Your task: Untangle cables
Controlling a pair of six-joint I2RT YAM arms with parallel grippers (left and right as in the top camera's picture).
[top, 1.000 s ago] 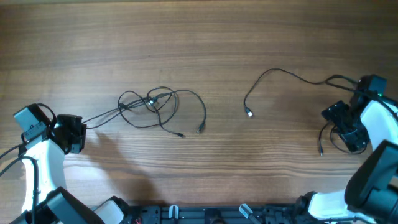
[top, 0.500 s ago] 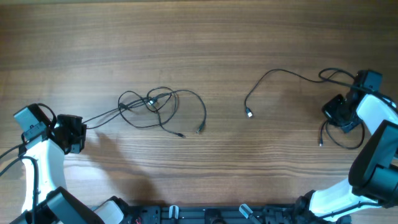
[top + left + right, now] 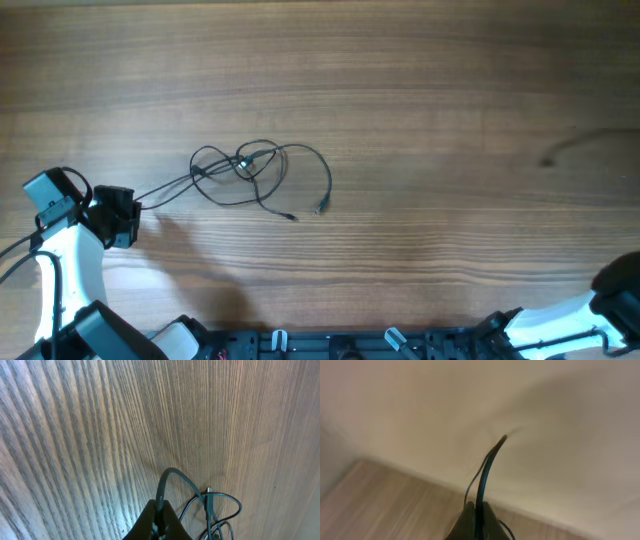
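While the left gripper (image 3: 159,524) is clamping its jaws tight on one strand (image 3: 167,477) of the cables (image 3: 250,168), that strand is arching away from the fingertips toward 12 o'clock in the left wrist view and dropping back toward 4 o'clock into loose loops (image 3: 222,507). The right gripper (image 3: 476,519) is likewise pinching a separate cord (image 3: 484,472), which is rising toward 1 o'clock against a blurred pale background; its far end is not showing. Overhead, the tangled cables are lying on the table (image 3: 420,80) toward 9 o'clock from its centre, the held strand is running from them toward 8 o'clock to the left gripper, and two plug tips (image 3: 321,209) are trailing out at 4 o'clock. The cords are appearing light, limp and thin, so they are probably slipping through a weak pinch and cinching under a hard pull. A hold near a free plug end, or on an outer loop clear of the crossings, is looking most suitable
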